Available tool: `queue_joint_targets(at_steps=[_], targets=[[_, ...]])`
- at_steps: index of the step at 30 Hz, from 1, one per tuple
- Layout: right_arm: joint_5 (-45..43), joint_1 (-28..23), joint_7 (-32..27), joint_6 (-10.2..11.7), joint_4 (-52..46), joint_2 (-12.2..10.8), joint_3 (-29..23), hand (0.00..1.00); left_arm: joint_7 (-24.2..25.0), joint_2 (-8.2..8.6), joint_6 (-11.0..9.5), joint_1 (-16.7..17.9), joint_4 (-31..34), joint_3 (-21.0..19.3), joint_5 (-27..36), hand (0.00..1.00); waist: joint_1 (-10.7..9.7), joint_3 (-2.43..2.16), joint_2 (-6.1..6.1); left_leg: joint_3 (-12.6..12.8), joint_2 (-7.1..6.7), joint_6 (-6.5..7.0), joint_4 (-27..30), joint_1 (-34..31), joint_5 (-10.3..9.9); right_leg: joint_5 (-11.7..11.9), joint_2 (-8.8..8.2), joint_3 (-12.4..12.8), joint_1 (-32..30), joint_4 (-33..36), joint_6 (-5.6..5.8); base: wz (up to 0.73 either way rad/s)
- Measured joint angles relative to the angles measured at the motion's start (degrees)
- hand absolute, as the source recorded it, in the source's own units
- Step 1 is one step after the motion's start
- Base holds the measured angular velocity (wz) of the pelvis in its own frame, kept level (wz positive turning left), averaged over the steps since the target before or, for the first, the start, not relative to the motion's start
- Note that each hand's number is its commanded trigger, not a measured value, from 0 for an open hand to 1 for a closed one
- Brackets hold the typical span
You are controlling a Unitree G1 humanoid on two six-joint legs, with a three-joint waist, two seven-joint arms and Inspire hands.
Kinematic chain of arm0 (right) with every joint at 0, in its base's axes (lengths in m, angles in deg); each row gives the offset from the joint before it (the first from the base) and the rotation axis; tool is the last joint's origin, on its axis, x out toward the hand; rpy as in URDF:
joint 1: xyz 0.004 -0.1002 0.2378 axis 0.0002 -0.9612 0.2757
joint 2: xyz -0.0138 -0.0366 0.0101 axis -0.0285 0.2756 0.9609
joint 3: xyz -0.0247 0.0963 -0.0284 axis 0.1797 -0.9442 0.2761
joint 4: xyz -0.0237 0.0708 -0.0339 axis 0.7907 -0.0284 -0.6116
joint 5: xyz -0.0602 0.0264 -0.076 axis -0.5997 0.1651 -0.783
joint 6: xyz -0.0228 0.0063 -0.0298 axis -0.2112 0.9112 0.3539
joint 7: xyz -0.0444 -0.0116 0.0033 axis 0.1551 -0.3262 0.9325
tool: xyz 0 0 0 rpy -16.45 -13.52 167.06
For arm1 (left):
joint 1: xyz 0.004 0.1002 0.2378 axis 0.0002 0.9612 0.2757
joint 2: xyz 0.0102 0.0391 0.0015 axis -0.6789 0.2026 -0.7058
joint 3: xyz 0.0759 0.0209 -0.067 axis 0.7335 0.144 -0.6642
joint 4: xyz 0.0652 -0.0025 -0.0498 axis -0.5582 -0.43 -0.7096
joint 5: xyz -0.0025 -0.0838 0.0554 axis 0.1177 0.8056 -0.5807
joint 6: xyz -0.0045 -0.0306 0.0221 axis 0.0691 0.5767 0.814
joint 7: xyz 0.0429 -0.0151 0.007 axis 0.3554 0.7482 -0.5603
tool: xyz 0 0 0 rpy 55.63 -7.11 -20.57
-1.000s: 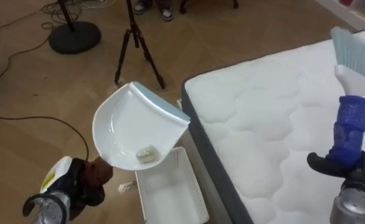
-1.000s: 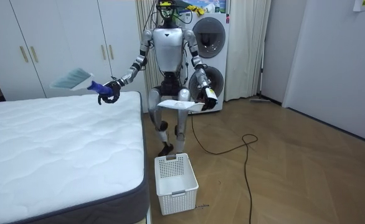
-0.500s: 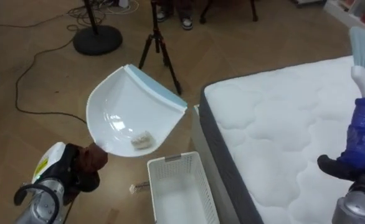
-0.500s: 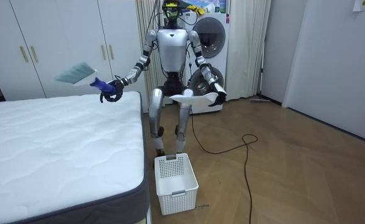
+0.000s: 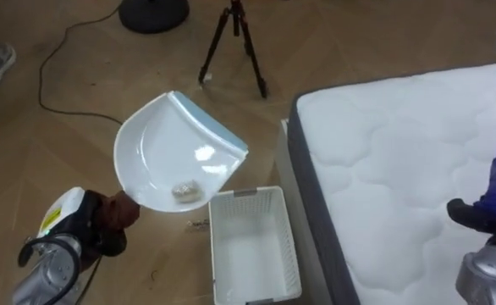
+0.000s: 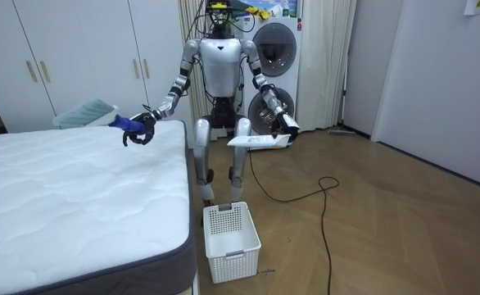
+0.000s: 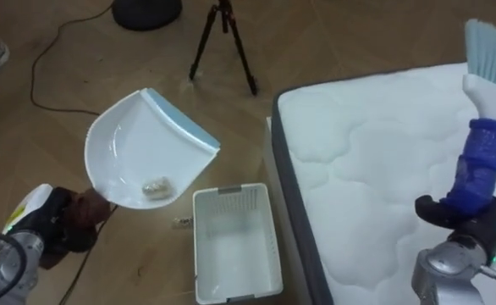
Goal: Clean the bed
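Standing on the wood floor at the corner of the bed point(image 5: 400, 169), facing the room camera, with a washing machine point(image 6: 277, 57) and wardrobe doors point(image 6: 76, 57) behind it. Left hand point(image 5: 106, 224) out to the side, on the room view's right, fingers curled tight round the handle of a white dustpan point(image 5: 172, 152). Pan held up off the floor, with its blue-edged open lip pointing up and to the right in the eye views. One small pale crumpled scrap point(image 5: 184, 191) lies inside the pan, down near the handle end. White slatted basket point(image 5: 217, 254) sits on the floor just beside the mattress edge. In the eye views the pan's lower rim hangs by the basket's far left corner. Some small bit point(image 5: 199, 224) lies on the floor near that corner, too small to identify. Right hand point(image 7: 451, 216) held above the white quilted mattress, fingers wrapped round the blue handle of a brush point(image 7: 478, 161). The brush's pale bristles stand up and away from the bed surface, not touching it. Farther off on the floor: a dark tripod point(image 5: 235, 42), a round stand base point(image 5: 155, 10) and a trailing cable point(image 5: 62, 68).
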Motion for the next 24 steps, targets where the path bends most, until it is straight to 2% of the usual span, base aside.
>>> queue_joint_targets(at_steps=[2,4,6,8,9,13,16,17,19,24], targets=[[-0.03,0.75,-0.01,0.75,0.98,0.13,0.13,0.00,-0.37,-0.09,-0.89,-0.35,-0.14,0.37,-0.04,1.00,0.12,0.16,0.24,0.15,0.00,-0.01,-0.24,-0.76,0.01,-0.05,-0.11,0.22,-1.16,0.30,-0.08,-0.05],[-0.04,1.98,-0.03,1.16,2.58,0.16,0.69,0.00,-1.42,-0.90,-1.56,-1.48,-1.61,2.07,-0.17,1.00,0.05,0.20,0.25,0.26,-0.29,-0.04,-0.39,-1.29,0.03,-0.50,-0.61,0.33,-2.23,1.36,-0.29,0.02],[-1.52,3.88,-0.05,1.75,4.50,0.31,1.88,0.00,-1.47,-2.15,-2.42,-4.01,-4.69,4.54,-0.15,1.00,-0.24,0.31,0.25,0.51,-0.82,-0.07,-0.23,-2.25,0.04,-1.32,-1.20,0.83,-3.88,3.17,-0.32,0.04],[-4.02,5.26,-0.04,2.48,5.40,0.57,2.52,0.00,-1.46,-2.78,-2.54,-5.94,-5.65,6.28,-0.15,1.00,-0.67,0.66,0.55,0.62,-0.89,-0.14,0.28,-3.82,0.09,-1.46,-1.48,0.62,-5.45,3.92,-0.54,0.04],[-4.76,6.26,0.17,2.79,5.44,0.72,2.90,0.00,-1.39,-3.17,-2.80,-6.77,-5.75,7.05,-0.20,1.00,-1.51,0.81,0.88,0.73,-0.90,-0.14,0.95,-5.21,0.09,-1.65,-1.68,0.44,-6.62,4.46,-0.64,0.08],[-5.84,7.37,1.02,3.04,5.43,0.99,2.96,0.00,-0.95,-4.04,-3.44,-8.52,-5.92,8.94,-0.62,1.00,-2.23,0.89,1.02,1.55,-1.03,-0.12,1.52,-7.34,0.07,-2.01,-2.12,1.00,-9.49,6.05,-0.72,-0.04],[-5.97,8.01,0.94,3.43,5.74,1.56,3.85,0.00,-0.96,-4.86,-3.69,-9.04,-6.35,10.02,-0.93,1.00,-2.92,1.16,2.00,1.99,-0.96,-0.11,1.52,-8.17,0.07,-1.98,-1.96,1.53,-10.46,6.03,-0.66,-0.08],[-6.38,8.07,0.86,4.15,6.82,1.95,4.10,0.00,-0.92,-5.38,-3.76,-9.17,-6.36,11.02,-0.95,1.00,-3.25,1.16,2.67,2.03,-0.97,-0.09,1.51,-8.42,0.06,-1.96,-1.98,1.51,-10.70,5.96,-0.64,-0.04],[-6.48,8.06,0.44,4.22,8.29,2.10,4.13,0.00,-0.86,-5.74,-3.97,-9.23,-6.37,11.12,-1.01,1.00,-3.25,1.07,3.50,2.62,-0.97,-0.04,0.98,-8.66,0.09,-1.96,-2.04,2.02,-11.51,6.04,-0.63,-0.10],[-6.42,8.06,-0.26,3.94,9.15,2.12,5.27,0.00,-0.82,-7.38,-3.11,-9.32,-6.37,11.35,-1.53,1.00,-3.50,0.91,4.05,3.22,-1.07,-0.31,-0.26,-9.52,0.39,-2.20,-2.39,2.10,-13.30,6.41,-0.95,-0.04]])
